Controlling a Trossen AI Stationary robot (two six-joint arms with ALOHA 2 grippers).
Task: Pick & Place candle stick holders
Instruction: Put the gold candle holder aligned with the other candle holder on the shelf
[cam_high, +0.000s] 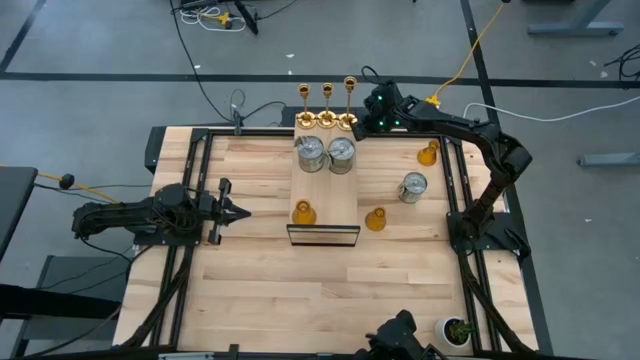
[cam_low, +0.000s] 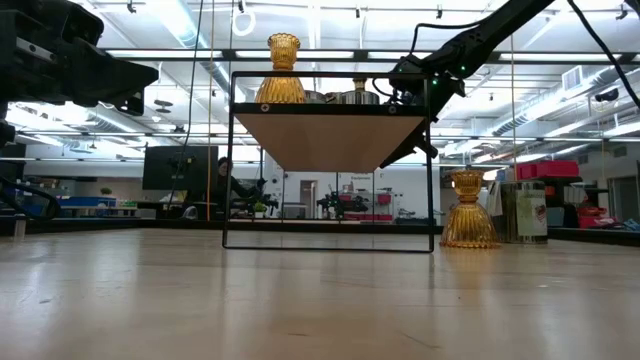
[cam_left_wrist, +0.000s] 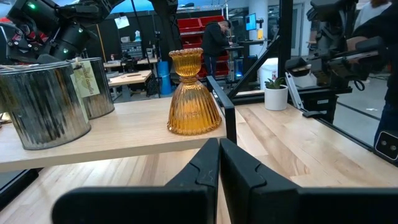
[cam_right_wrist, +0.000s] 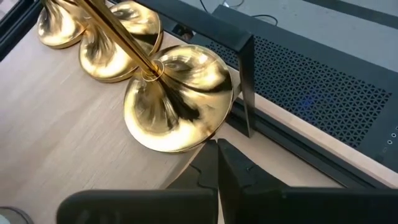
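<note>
A raised wooden shelf (cam_high: 327, 190) on a black frame stands mid-table. Three gold candle stick holders (cam_high: 326, 118) stand on their round bases in a row at its far end. Nearer along the shelf stand two silver cans (cam_high: 327, 154) and an amber holder (cam_high: 303, 212). Two more amber holders (cam_high: 375, 219) (cam_high: 428, 153) and a silver can (cam_high: 412, 187) stand on the table to the right. My right gripper (cam_right_wrist: 217, 149) is shut beside the rightmost gold candlestick's base (cam_right_wrist: 177, 99). My left gripper (cam_left_wrist: 219, 155) is shut, pointing level, at the table's left (cam_high: 235, 212). My right gripper's shut fingertips (cam_right_wrist: 208, 155) stand at the rim of the rightmost gold candlestick's round base (cam_right_wrist: 199, 134), slanting down from the right. Whether they touch the rim I cannot tell. The candlestick stands upright on the shelf.
A black rail frame (cam_high: 205, 150) borders the table. The shelf's black corner post (cam_right_wrist: 245, 81) stands close beside my right gripper. A small potted plant (cam_high: 458, 330) sits at the near right corner. A person (cam_left_wrist: 217, 37) is in the room beyond.
</note>
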